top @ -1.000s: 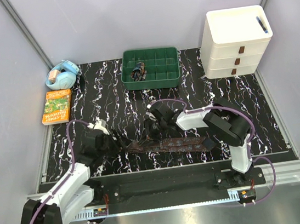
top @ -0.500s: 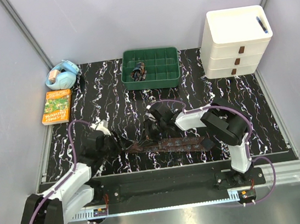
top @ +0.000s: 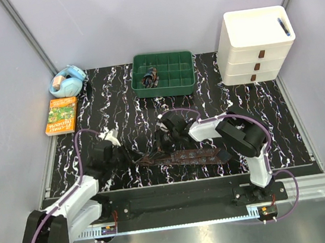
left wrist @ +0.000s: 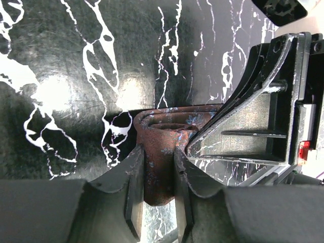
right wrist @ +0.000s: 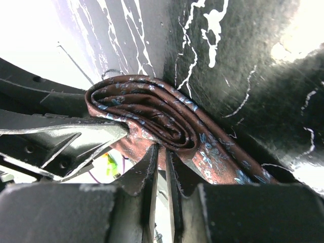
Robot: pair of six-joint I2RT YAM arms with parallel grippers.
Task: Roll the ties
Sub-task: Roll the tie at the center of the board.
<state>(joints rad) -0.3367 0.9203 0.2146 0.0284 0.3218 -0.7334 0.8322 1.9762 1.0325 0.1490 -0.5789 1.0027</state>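
The tie (top: 185,156) lies along the tabletop's (top: 117,97) front edge, mid-width. A tray (top: 164,73) sits mid-back, a drawer unit (top: 254,46) in the back right corner, a book (top: 61,115) at the left edge.

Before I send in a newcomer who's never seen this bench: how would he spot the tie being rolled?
Find the black marbled mat, then its near edge. A long brown necktie lies flat there, left end coiled. Unlike the thin purple cables, it is a patterned cloth strip.
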